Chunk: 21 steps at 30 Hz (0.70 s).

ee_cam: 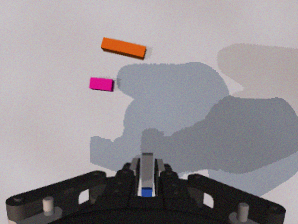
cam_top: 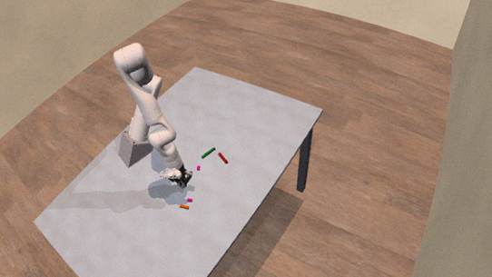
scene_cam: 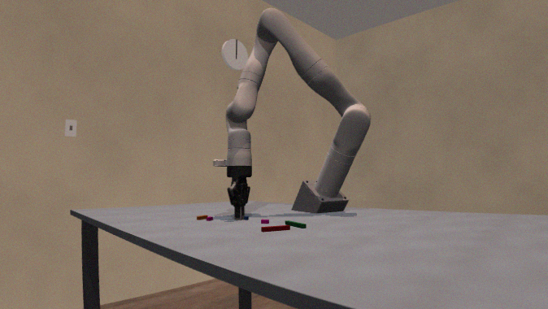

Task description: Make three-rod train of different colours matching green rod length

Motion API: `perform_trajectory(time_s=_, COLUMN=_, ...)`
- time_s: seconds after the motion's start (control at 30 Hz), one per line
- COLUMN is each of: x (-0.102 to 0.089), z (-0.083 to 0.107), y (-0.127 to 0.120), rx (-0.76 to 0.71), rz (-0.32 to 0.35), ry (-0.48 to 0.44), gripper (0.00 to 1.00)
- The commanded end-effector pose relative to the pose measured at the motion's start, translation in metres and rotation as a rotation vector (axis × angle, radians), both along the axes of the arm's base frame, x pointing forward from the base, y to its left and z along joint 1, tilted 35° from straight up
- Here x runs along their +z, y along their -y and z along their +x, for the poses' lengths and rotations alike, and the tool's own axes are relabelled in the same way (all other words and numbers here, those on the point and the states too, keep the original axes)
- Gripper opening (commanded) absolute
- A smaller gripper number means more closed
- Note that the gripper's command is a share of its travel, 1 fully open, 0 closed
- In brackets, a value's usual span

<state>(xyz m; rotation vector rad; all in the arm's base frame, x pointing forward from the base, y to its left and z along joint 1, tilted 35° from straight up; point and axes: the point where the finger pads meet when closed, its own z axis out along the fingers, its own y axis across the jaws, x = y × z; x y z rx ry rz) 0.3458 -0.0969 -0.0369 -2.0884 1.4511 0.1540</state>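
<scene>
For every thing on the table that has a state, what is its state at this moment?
Claw: down at the table, fingers a little apart, not clamping.
Blue rod: just beside the claw's fingers, at table level.
Orange rod: flat, free.
Magenta rod near the orange one: flat, apart from it.
Second magenta rod: flat, alone.
Red rod: flat, untouched.
Green rod: flat, untouched.
</scene>
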Motion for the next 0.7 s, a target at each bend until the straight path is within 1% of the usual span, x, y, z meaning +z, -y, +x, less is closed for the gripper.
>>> perform_trajectory(time_s=0.0, x=0.0002, z=0.0002, y=0.0006, rx=-0.001, rz=-0.001, ry=0.001, gripper=0.20)
perform_trajectory(time_s=0.13, x=0.0002, z=0.0002, y=0.0006, rx=-0.001, rz=-0.001, ry=0.001, gripper=0.20)
perform_trajectory(time_s=0.17, x=0.0002, z=0.0002, y=0.0006, rx=-0.001, rz=-0.001, ry=0.001, gripper=0.24)
perform_trajectory(time_s=0.67, x=0.0028, z=-0.0005, y=0.0023, rx=-0.001, rz=-0.001, ry=0.001, gripper=0.24)
